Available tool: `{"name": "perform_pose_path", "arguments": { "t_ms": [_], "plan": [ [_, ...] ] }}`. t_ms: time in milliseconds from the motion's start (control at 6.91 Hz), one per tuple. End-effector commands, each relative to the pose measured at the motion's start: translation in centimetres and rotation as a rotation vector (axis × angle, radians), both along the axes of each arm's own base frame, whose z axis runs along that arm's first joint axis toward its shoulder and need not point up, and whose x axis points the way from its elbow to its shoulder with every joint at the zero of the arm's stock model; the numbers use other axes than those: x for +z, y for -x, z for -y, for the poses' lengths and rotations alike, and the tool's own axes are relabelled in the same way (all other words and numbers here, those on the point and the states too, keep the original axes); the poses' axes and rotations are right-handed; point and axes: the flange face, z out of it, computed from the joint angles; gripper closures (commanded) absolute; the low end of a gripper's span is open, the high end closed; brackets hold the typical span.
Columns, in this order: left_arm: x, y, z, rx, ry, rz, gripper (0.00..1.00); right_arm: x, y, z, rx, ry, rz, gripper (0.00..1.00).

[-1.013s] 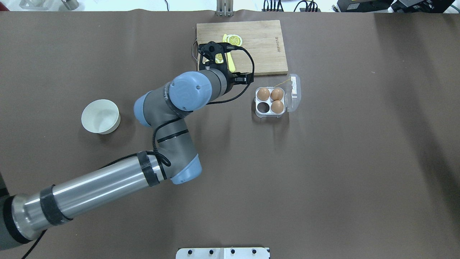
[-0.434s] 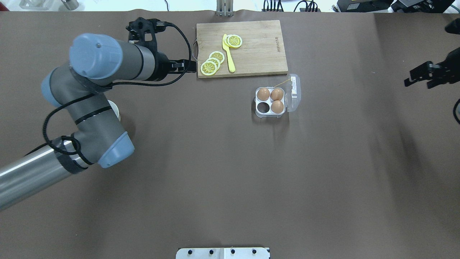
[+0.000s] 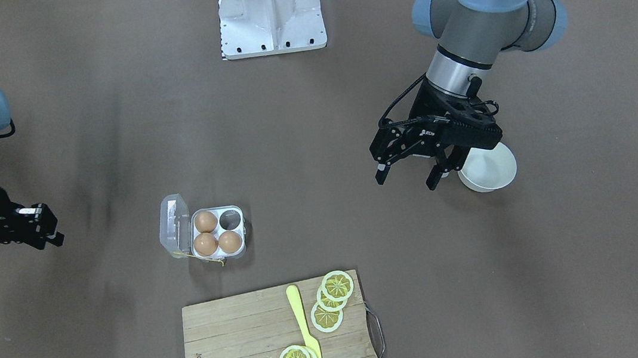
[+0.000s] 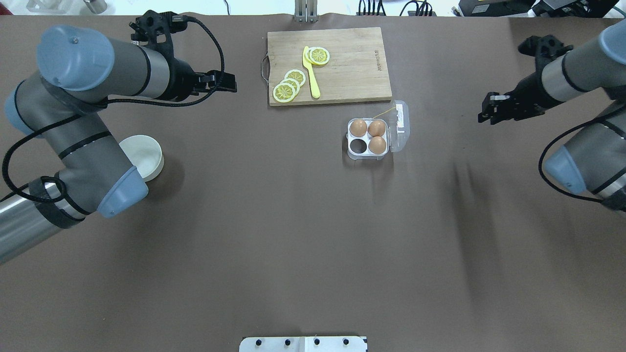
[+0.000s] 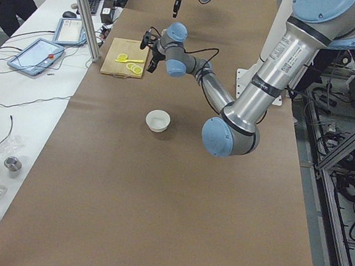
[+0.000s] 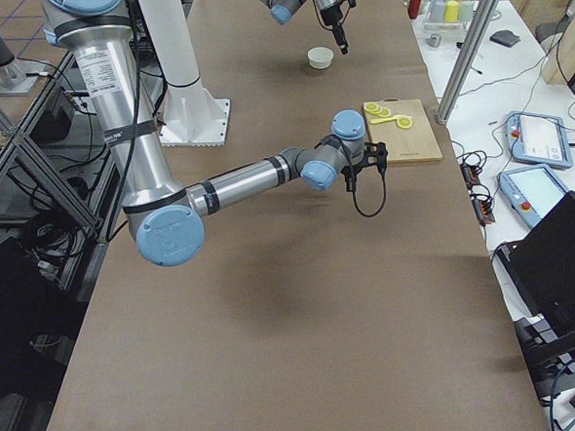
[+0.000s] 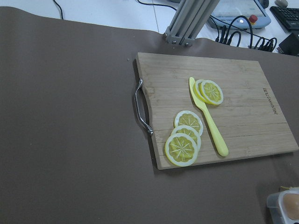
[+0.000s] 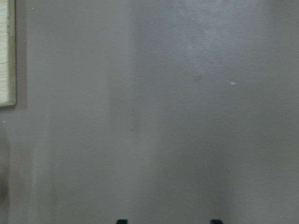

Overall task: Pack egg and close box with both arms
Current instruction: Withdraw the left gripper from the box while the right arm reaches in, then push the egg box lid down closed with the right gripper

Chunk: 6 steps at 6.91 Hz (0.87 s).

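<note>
The clear box (image 4: 368, 137) stands mid-table with its lid (image 4: 400, 126) hinged open to the right. It holds three brown eggs, one of them at the far left (image 4: 358, 127); the near-left cell (image 4: 358, 145) is empty. The box also shows in the front view (image 3: 217, 232). No loose egg is in view. My left gripper (image 3: 407, 176) hangs open and empty above the table beside the white bowl, far left of the box. My right gripper (image 4: 490, 110) is open and empty, well to the right of the box.
A white bowl (image 4: 142, 156) sits at the left, partly under my left arm. A wooden cutting board (image 4: 357, 73) with lemon slices (image 4: 288, 85) and a yellow knife (image 4: 311, 73) lies just beyond the box. The white robot base (image 3: 271, 13) is at the table's near edge.
My left arm has swung left, away from the cutting board, to the table's far-left area. My right arm has come in from the right edge and moved toward the box.
</note>
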Motion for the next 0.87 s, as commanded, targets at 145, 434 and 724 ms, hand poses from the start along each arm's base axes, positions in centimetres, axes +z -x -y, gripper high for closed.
{"name": "perform_pose_path", "arguments": {
  "t_ms": [145,434,724],
  "plan": [
    [1.2,1.5,-0.1,-0.008,0.011,0.006,0.03,-5.1,6.6,-0.6,-0.019,-0.015,0.049,1.0],
    [1.2,1.6,0.0,-0.011,0.011,0.006,0.03,-6.4,8.8,0.4,-0.045,-0.014,0.059,1.0],
    [2.4,3.1,0.5,-0.015,0.028,0.009,0.03,-11.1,12.2,0.7,-0.05,0.001,0.109,1.0]
  ]
}}
